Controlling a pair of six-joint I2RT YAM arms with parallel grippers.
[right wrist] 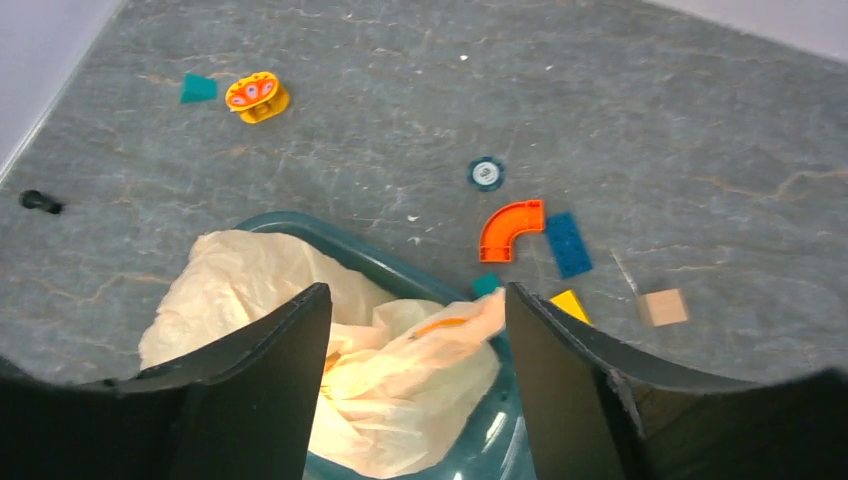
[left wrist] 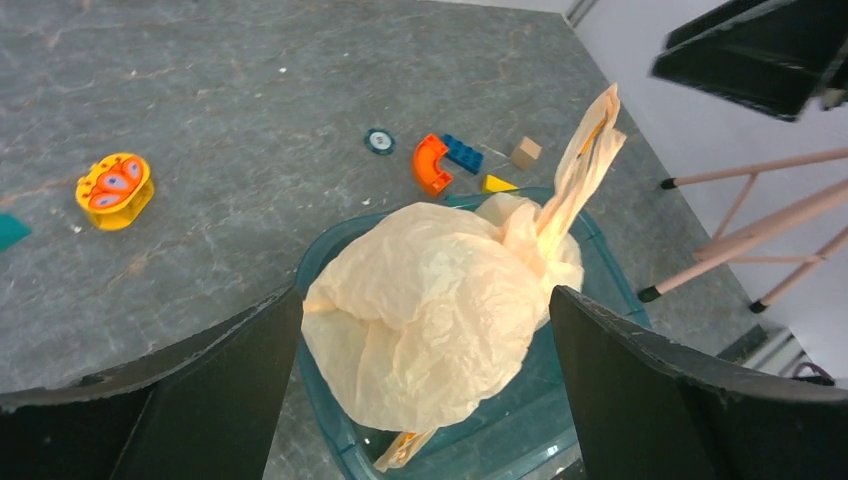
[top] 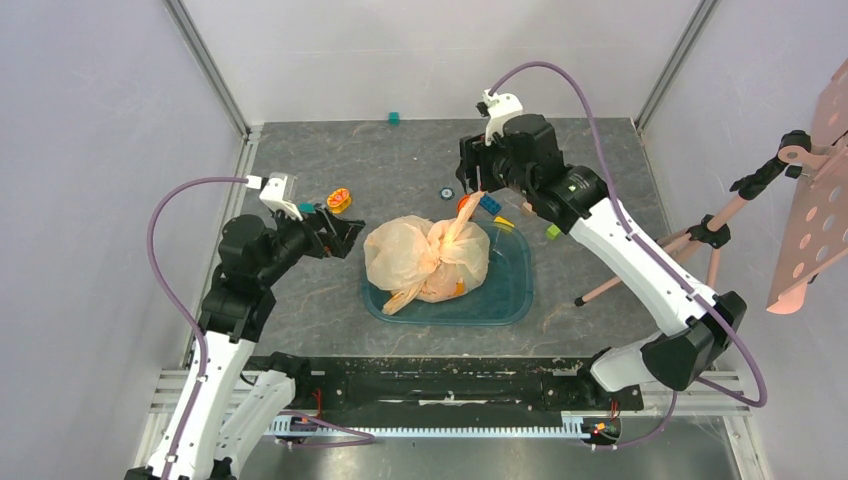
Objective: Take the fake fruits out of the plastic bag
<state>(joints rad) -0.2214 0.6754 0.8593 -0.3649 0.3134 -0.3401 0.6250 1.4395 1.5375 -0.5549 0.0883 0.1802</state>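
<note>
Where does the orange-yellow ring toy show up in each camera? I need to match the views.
Top external: ring toy left of centre, on the table up-left of the tub.
Left wrist: ring toy near the left edge, mid-height.
Right wrist: ring toy upper left.
Shared landmark: the teal tub holding the plastic bag, seen in all three.

**Grey stone-look counter boxed in by pale panels**

I am looking at a dark grey counter (top: 400, 165) with a marbled, stone-like surface veined in lighter streaks. A plain, pale lilac-white back panel (top: 440, 50) closes the far edge, and a matching side panel (top: 90, 150) closes the left edge. One slim aluminium post (top: 207, 65) rises from the far left corner, and a second post (top: 677, 62) from the far right corner. A black rail (top: 440, 385) runs along the near edge. On the counter's right side stands a pink tripod (top: 740, 205) carrying a perforated pink board (top: 815, 215). The light is soft and even.
</note>
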